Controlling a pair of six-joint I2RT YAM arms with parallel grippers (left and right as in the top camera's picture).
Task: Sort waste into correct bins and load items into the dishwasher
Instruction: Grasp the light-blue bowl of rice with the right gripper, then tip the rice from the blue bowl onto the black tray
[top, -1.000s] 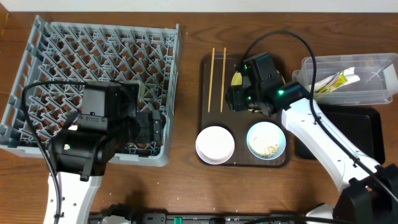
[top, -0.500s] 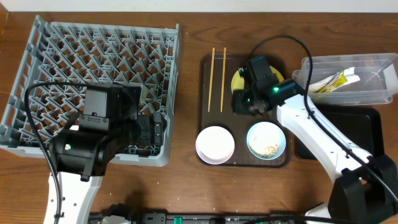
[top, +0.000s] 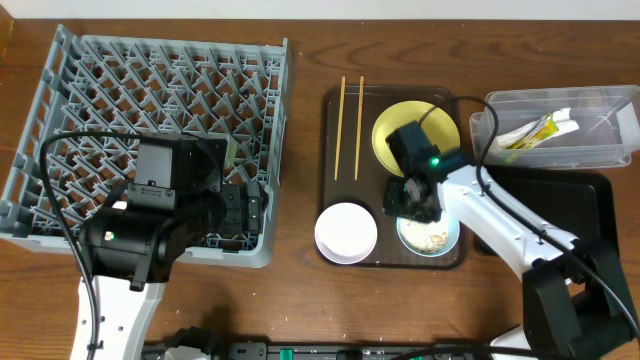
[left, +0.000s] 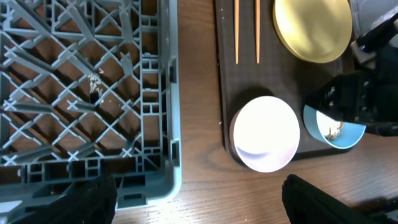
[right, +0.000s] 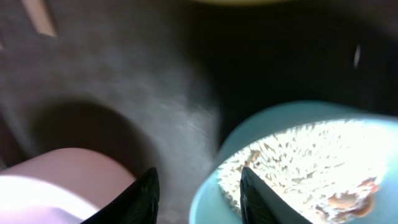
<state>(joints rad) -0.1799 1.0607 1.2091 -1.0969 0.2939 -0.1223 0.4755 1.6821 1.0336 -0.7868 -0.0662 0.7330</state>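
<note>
Nearest edge, left side: the left gripper (top: 255, 205) hangs over the near right corner of the dish rack (top: 160, 42), its jaws spread wide with nothing between them.
Strip beside the rack: the table (top: 300, 200) shows brown wood between the rack and the dark-brown serving tray (top: 332, 180).
Near left of the serving tray: the white bowl (top: 346, 232) sits upright.
Near right of the serving tray: the light-blue bowl (top: 440, 240) sits just beside the white bowl without touching it, with pale rice-like crumbs (right: 298, 168) on its bottom.
Left rim of the light-blue bowl: the right gripper (top: 408, 200) is down here with its fingers partly apart and astride the rim. One finger (right: 252, 199) is over the crumbs inside and the other is outside, toward the white bowl. A dark gap shows beside the rim in the blurred wrist view, and no hold on the bowl shows.
Far left of the serving tray: two chopsticks (top: 341, 130) lie side by side, running near to far.
Far right of the serving tray: the yellow plate (top: 445, 125) lies flat, partly hidden by the right arm.
Right of the serving tray: the black tray (top: 585, 210) lies flat on the table, with the right arm crossing above it.
Beyond the black tray: the clear tub (top: 600, 150) stands with the green-and-yellow wrapper (top: 540, 130) lying inside it.
Far left: the dish rack reaches to the far edge, and wood shows through its lattice base.
</note>
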